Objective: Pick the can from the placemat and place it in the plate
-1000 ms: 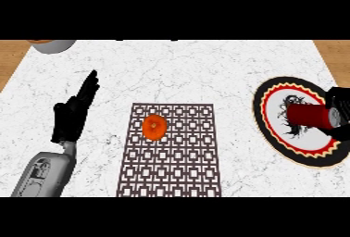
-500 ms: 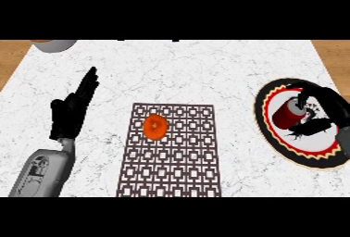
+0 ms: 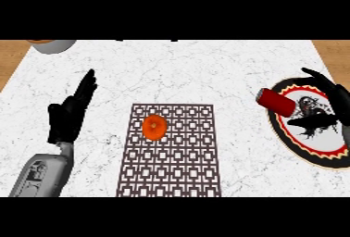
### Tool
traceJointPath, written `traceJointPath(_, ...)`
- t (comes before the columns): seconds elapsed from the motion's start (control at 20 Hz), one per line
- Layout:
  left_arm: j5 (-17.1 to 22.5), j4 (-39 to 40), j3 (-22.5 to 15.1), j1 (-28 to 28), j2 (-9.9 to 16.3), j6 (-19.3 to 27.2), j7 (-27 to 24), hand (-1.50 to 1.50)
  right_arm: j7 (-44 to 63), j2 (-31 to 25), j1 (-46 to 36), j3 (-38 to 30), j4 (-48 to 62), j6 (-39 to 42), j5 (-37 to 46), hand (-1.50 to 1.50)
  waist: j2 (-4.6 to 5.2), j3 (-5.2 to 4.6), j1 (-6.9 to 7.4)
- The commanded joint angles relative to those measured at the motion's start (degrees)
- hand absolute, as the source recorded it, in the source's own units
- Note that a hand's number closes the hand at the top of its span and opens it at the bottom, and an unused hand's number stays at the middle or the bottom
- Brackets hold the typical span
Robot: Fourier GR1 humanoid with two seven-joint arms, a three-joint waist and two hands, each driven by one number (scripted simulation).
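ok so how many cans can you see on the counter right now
1. The red can lies tilted on the left rim of the plate, at the counter's right side, beside the right hand. No can is on the placemat, which holds only an orange thing.

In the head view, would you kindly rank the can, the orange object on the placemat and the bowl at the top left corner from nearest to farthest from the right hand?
From the right hand:
1. Can, lying on the plate's left rim beside the hand.
2. Orange object, on the placemat at centre.
3. Bowl, far top left corner.
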Motion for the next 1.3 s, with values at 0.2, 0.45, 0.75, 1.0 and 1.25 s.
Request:
traceJointPath(0.2,-0.97,-1.56,-1.05,2.09,-1.53,0.57,0.15,0.00,-0.72,-10.59,1.54,-13.48,7.74,9.73,-11.36,-1.50,0.25,0.33,-0.23)
traceJointPath(0.45,1.49,-1.23,2.35,0.11,1.64,-2.93,1.70,0.00,-6.47,-16.29,1.21,-16.85,17.27,15.70,-11.84,-1.50,0.65,0.42,0.79)
traceJointPath(0.75,-0.96,-0.21,0.53,-0.46,-0.80,-1.10,-0.49,0.00,-12.60,-23.01,3.62,-17.36,23.48,24.28,-10.35,-1.50,1.08,0.62,1.34)
traceJointPath(1.0,-0.58,-0.03,1.17,-3.15,-0.21,-1.86,1.88,0.00,-14.72,-24.19,4.47,-17.11,24.23,24.18,-9.25,-1.50,1.09,0.71,1.38)
traceJointPath(1.25,-0.69,-2.04,0.78,-0.60,-0.80,-1.45,1.48,0.00,-15.39,-25.35,6.21,-18.19,25.26,26.82,-10.13,-1.50,0.99,0.84,1.75)
